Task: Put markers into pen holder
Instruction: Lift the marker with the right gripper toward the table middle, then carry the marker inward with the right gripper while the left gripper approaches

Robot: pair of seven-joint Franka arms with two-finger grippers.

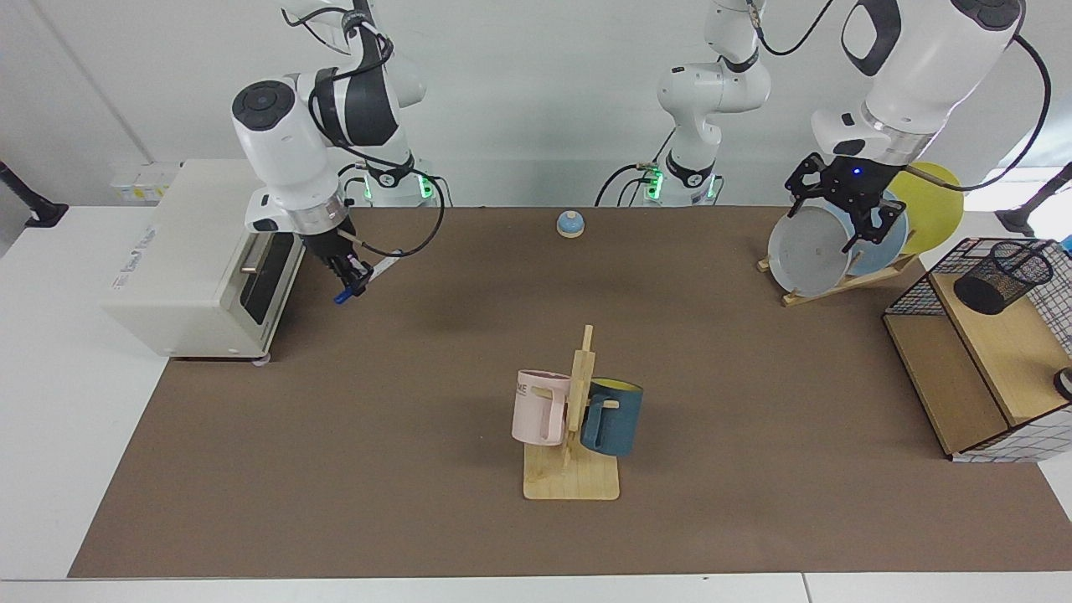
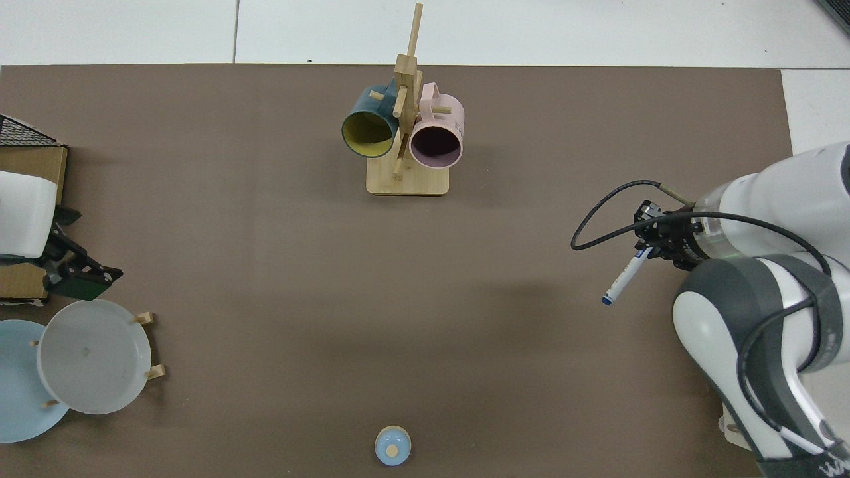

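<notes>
In the facing view my right gripper [image 1: 352, 272] hangs above the mat beside the oven, shut on the marker [image 1: 373, 275]. The marker is a slim white barrel held at a slant, its blue cap lowest. From above, the same marker [image 2: 624, 277] sticks out of the right gripper [image 2: 654, 244] with its blue end toward the mat's middle. The pen holder [image 1: 1003, 276], a small black mesh cup, stands on the wooden shelf box at the far side from the marker; the top view does not show it. My left gripper [image 1: 846, 213] hovers open over the plates, also seen as left gripper [image 2: 80, 275].
A white toaster oven [image 1: 201, 251] stands beside the right arm. A wooden mug rack [image 1: 574, 469] with a pink and a blue mug sits mid-mat. A blue bell [image 1: 570, 224], a plate rack [image 1: 837, 285] and the wire-and-wood shelf box [image 1: 963, 368] line the other sides.
</notes>
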